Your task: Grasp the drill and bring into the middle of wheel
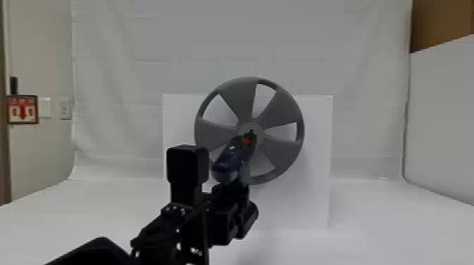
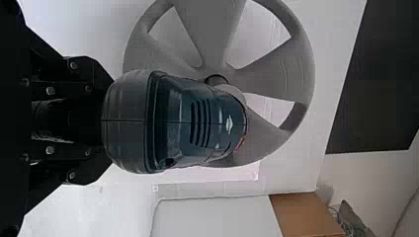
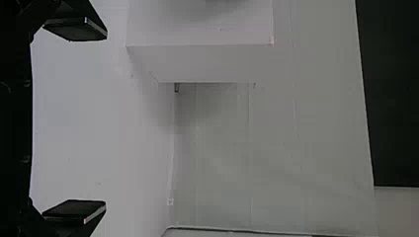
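1. In front of the upright wheel [image 1: 284,149], the left tool [image 1: 231,190] pinches the drill [image 1: 232,158] between its fingers.
2. In the head view, the drill's front end [image 1: 249,139] overlaps the hub [image 1: 243,129]; whether they touch, I cannot tell.
3. In the right wrist view, the right tool [image 3: 99,121] is spread wide.

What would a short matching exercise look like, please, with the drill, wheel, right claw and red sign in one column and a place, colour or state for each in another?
1. Drill
2. Wheel
3. Right claw
4. Red sign

A. Far left of the head view
B. Open, holding nothing
C. Held in the left claw
D. Grey and round

Right pairs: 1-C, 2-D, 3-B, 4-A
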You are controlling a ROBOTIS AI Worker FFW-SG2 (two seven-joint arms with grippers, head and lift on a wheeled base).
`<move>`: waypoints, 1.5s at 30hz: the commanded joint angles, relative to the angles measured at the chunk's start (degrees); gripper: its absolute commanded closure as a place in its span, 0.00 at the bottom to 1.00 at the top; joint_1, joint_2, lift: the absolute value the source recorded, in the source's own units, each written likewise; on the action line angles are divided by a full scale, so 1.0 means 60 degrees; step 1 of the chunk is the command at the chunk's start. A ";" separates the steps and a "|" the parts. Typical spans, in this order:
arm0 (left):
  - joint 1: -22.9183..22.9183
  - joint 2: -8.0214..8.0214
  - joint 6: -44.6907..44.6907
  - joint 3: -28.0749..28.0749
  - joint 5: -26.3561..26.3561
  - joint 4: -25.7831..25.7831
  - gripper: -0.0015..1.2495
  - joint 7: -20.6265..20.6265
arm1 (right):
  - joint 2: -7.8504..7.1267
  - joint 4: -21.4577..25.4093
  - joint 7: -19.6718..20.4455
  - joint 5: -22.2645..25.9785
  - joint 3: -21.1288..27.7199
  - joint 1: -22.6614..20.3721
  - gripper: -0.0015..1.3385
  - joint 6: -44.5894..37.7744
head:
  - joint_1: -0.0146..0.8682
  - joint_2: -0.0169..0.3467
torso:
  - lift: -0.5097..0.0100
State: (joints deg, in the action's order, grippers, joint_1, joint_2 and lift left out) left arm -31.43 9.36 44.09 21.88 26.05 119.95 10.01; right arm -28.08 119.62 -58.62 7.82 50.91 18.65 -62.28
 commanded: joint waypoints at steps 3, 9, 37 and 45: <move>-0.0167 -0.0052 -0.0171 0.0059 -0.0094 -0.0422 0.98 0.0002 | -0.0008 0.0000 0.0000 0.0000 -0.0017 -0.0003 0.07 -0.0021 | 0.08 0.13 | 0.21; -0.0343 -0.0110 -0.0288 0.0132 -0.0138 -0.0700 0.98 -0.0042 | -0.0008 0.0000 0.0000 0.0000 -0.0032 -0.0003 0.07 -0.0021 | 0.08 0.13 | 0.21; -0.0665 -0.0198 -0.0390 0.0147 -0.0255 -0.1257 0.98 -0.0086 | -0.0037 0.0000 0.0000 0.0000 -0.0032 -0.0046 0.07 -0.0050 | 0.08 0.13 | 0.21; -0.0679 -0.0213 -0.0390 0.0103 -0.0255 -0.1374 0.98 -0.0086 | -0.0037 0.0000 0.0000 0.0000 -0.0032 -0.0061 0.07 -0.0050 | 0.08 0.13 | 0.21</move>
State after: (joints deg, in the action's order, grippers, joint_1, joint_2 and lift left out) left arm -35.46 8.11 41.75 22.62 24.52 111.96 9.49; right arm -28.30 119.62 -58.62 7.82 50.71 18.30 -62.62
